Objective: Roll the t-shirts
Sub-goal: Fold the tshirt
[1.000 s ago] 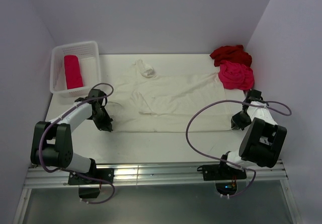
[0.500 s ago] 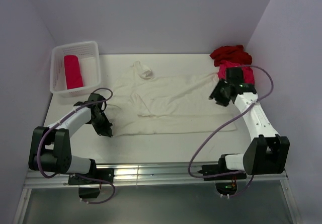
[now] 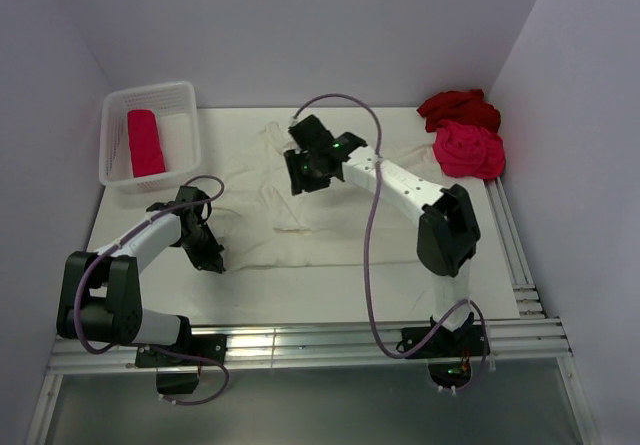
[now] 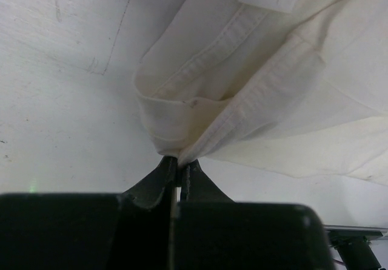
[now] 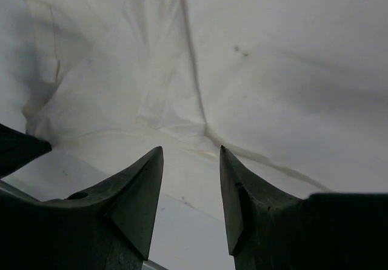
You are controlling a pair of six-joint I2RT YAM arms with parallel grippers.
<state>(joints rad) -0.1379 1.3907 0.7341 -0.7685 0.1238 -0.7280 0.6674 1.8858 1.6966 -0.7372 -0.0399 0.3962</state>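
Ok so, left gripper (image 4: 177,168) first. On our left wrist view the jaws are pinched tight together with a folded bit of hem from the cream shirt (image 3: 335,223) clamped between the tips, no gap showing at all. The cloth bunches into a little pocket right above the pinch, then fans out up and to the right over the table (image 3: 330,290). From the top view we can see this grab is at the shirt's near left corner, with the left arm stretched low over the left side of the table.

Right gripper (image 5: 191,153): the fingers are spread apart with nothing between them. Its wrist view looks down onto wrinkled cream cloth, and a raised crease runs right toward the gap between the tips. The tips aren't touching the fabric but are well above it. On the top view the right arm reaches way across toward the middle of the table, so the gripper is over the far left part of the shirt.

The shirt itself is spread mostly flat across the middle of the table, plenty of wrinkles in it.

Further out we've got the white basket (image 3: 150,90) in the far left corner with a rolled pink-red shirt (image 3: 145,143) lying in it. Over in the far right corner there's a dark red shirt (image 3: 458,108) crumpled by the wall, and a loose pink-red shirt (image 3: 468,151) touching it just in front.
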